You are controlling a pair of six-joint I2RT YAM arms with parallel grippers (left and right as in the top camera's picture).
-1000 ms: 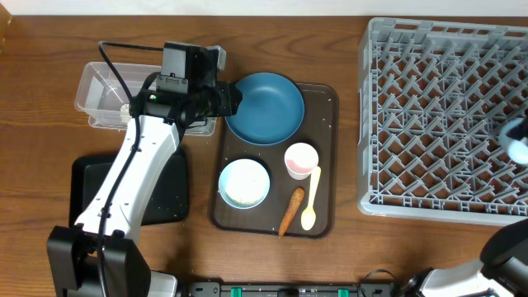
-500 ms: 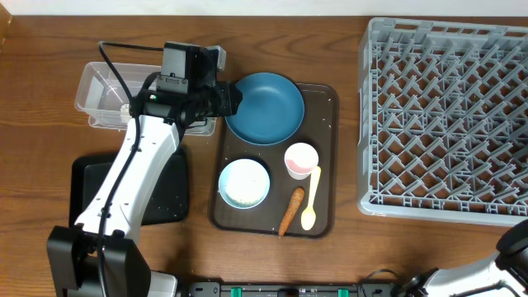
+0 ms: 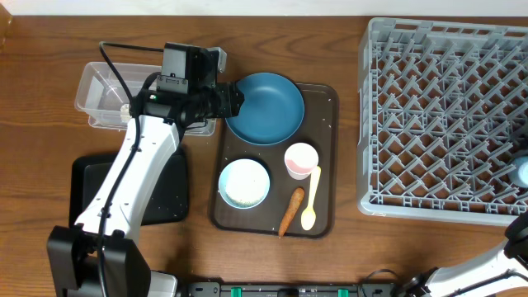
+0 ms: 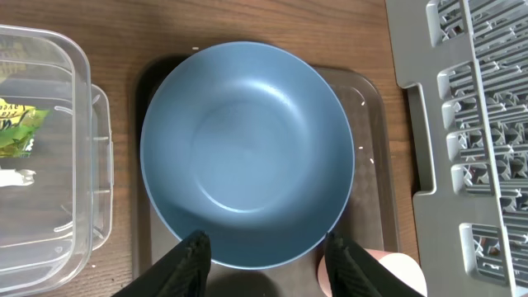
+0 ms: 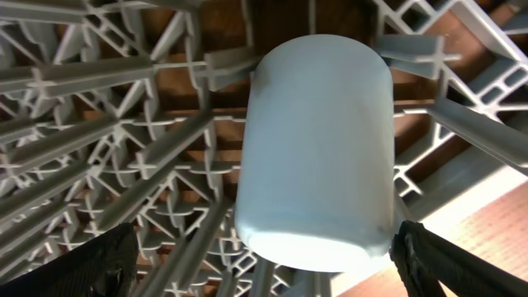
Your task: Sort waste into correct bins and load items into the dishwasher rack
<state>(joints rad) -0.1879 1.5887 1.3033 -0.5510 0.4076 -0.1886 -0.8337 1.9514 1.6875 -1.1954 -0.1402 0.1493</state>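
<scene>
Nearest row, brown tray [image 3: 324, 136] at ctr of counter [image 3: 33, 49]: carrot [image 3: 289, 212] lies diagonally at the tray's near edge. Cream spoon [image 3: 312, 196] is just right of it, bowl end nearest, handle running far-ward up to the pink cup [image 3: 301, 159]. Near left: black tray [image 3: 175, 202], partly covered by the left arm, pale specks on its floor. Next row back: white bowl [image 3: 244, 183] upright on the brown tray's left half; pink cup just right of it, mouth up. Approx. same depth, far right: light-blue cup [image 5: 313, 140] stands upside down in the dishwasher rack [image 3: 429, 99], near-right corner, resting btwn pegs. Right hand [image 5: 264, 243] is released: fingers spread wide either side of the cup, clear gap on the left only, right finger right at the cup's side. Farther back: dark blue plate [image 4: 247, 157] sits flat on the far half of the brown tray. Left hand [image 4: 268, 243] reaches in from the left at the plate's left rim. Its fingers [image 4: 194, 260] are parted, tips overlapping the rim, nothing clamped btwn them; contact w/ the rim cannot be confirmed. Farthest left: clear tub [image 3: 91, 95], beside the brown tray's far-left corner, holds the green-and-yellow wrapper [image 4: 15, 128].
</scene>
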